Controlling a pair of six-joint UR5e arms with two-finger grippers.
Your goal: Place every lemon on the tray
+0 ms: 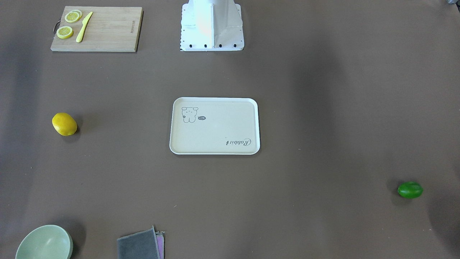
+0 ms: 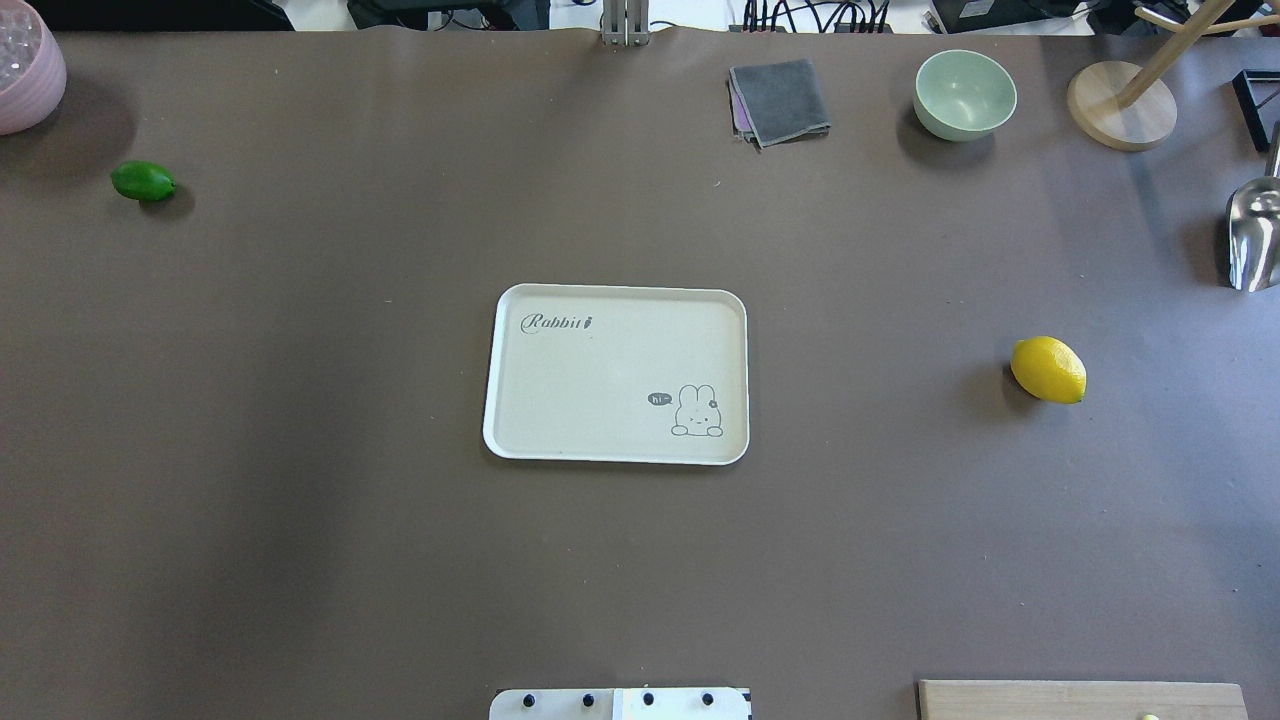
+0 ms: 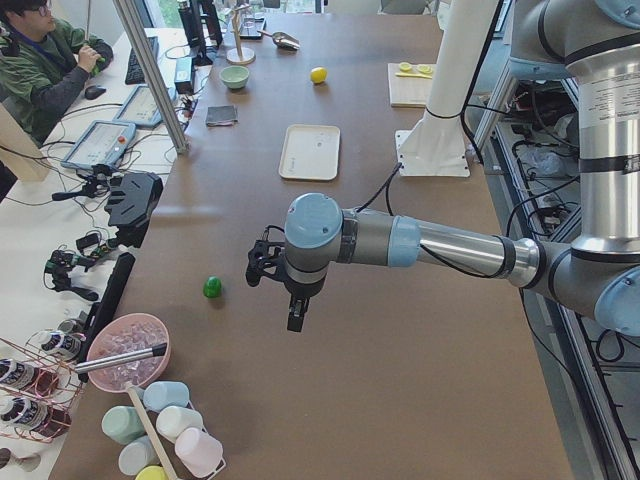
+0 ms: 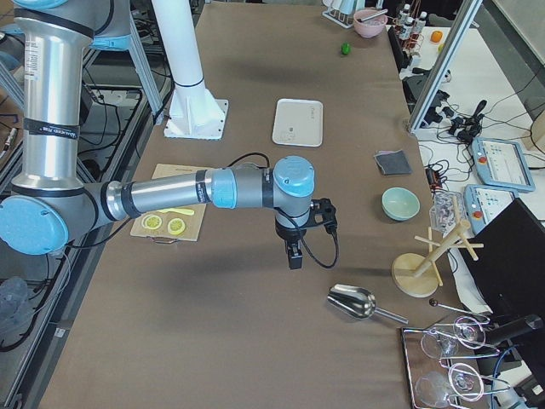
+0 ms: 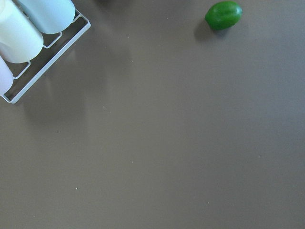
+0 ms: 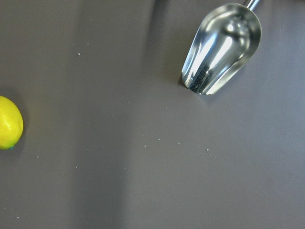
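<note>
**Tray bare, both lemons yet to be moved**

The bench (image 2: 300,520) carries everything, and nothing of the task looks done. The left arm hangs above the bench's left end, its gripper (image 3: 258,270) near the green lemon (image 2: 143,181). The right arm's gripper (image 4: 289,246) hangs above the right end. Neither carries a lemon, since both fruits lie on the bench. The tray (image 2: 600,370) sits at the bench's middle with nothing on it. The yellow lemon (image 2: 1047,369) rests well apart to the tray's right. The green lemon lies well apart at the far left, near a pink bowl (image 2: 25,70). By my judgement, both pick-ups and both placings are left to do.

The grippers show only in the side views, small and dark, so I cannot tell whether either pair of fingers is apart or together. The wrist views show no fingers, only bench with a lemon near the frame's edge, and racked cups in the left view and a metal scoop in the right. The overhead and front views show no arm at all. The cutting board (image 1: 104,30) is cut off at the overhead view's lower edge.
</note>
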